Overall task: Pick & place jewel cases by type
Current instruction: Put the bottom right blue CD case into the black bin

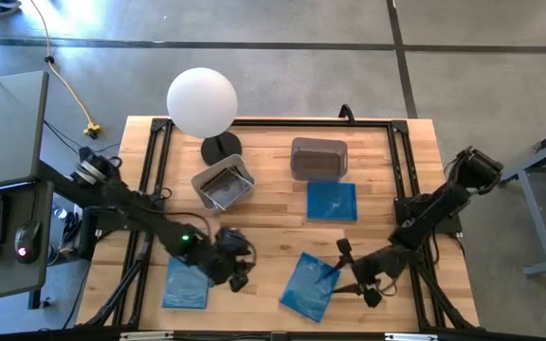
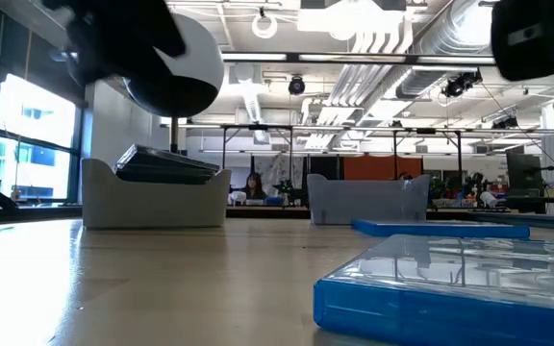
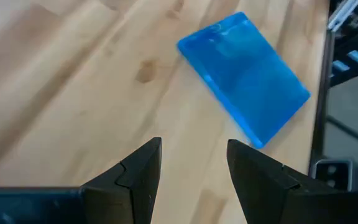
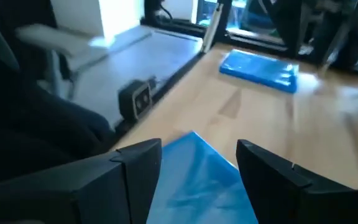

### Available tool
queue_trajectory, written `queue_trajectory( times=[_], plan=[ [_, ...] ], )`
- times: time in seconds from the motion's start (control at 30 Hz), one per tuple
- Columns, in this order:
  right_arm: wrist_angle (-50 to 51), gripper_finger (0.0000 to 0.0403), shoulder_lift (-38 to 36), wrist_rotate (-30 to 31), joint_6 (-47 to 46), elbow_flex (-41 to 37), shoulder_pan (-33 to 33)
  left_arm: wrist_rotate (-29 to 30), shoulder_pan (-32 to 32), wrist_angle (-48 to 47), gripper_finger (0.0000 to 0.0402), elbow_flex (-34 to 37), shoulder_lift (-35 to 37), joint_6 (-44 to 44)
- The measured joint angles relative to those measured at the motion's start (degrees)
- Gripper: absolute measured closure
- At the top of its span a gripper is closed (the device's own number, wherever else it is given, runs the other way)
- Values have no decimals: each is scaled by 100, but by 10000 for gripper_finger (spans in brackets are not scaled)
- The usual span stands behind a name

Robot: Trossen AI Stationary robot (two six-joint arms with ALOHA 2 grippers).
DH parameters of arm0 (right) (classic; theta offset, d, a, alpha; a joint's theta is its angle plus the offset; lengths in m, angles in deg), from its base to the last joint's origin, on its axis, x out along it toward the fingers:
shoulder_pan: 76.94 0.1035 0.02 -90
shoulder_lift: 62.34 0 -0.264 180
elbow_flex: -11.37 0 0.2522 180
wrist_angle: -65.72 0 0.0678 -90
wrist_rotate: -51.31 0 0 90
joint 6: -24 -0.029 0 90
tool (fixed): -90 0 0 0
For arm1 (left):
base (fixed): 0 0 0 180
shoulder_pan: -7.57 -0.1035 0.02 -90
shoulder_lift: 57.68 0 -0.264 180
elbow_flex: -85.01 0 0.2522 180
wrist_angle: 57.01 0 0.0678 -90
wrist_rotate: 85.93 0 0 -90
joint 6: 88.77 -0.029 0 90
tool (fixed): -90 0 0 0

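Three translucent blue jewel cases lie flat on the wooden table: one near the left front [image 1: 186, 284], one at the front middle [image 1: 311, 286], and one before the right tub [image 1: 332, 201]. Dark shiny cases [image 2: 166, 165] sit in the tilted left tub [image 1: 224, 183]. My left gripper [image 1: 239, 278] hangs open above bare wood, just right of the left blue case [image 3: 244, 74]. My right gripper [image 1: 347, 273] is open well above the right edge of the middle blue case [image 4: 194, 177]. My right gripper hovers with its open fingers [image 4: 135, 168] above the middle blue case. They do not touch it. The case lies on the table.
A second grey tub [image 1: 318, 158] stands at the far middle of the table. A white globe lamp [image 1: 202, 101] on a dark base stands at the far left. A black rail [image 1: 401, 170] frames the table. Bare wood lies between the two front cases.
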Motion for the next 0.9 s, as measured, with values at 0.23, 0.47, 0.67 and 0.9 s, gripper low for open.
queue_trajectory(
  times=[0.23, 0.47, 0.67, 0.9],
  plan=[
    [1832, 199, 531, 486, 339, 816, 385, -1037, -696, 1616, 220, -3, -937, 843],
    [4156, 199, 1189, 90, 339, 1861, 559, -2006, -1128, 2882, 220, -14, -1813, 1019],
    [4653, 199, 1725, 204, 662, 2146, 456, -2400, -1253, 3321, 220, -110, -2401, 1509],
    [4449, 199, 2116, 1039, 1599, 2209, 383, -2833, -1244, 3370, 220, -626, -2866, 1622]
  ],
)
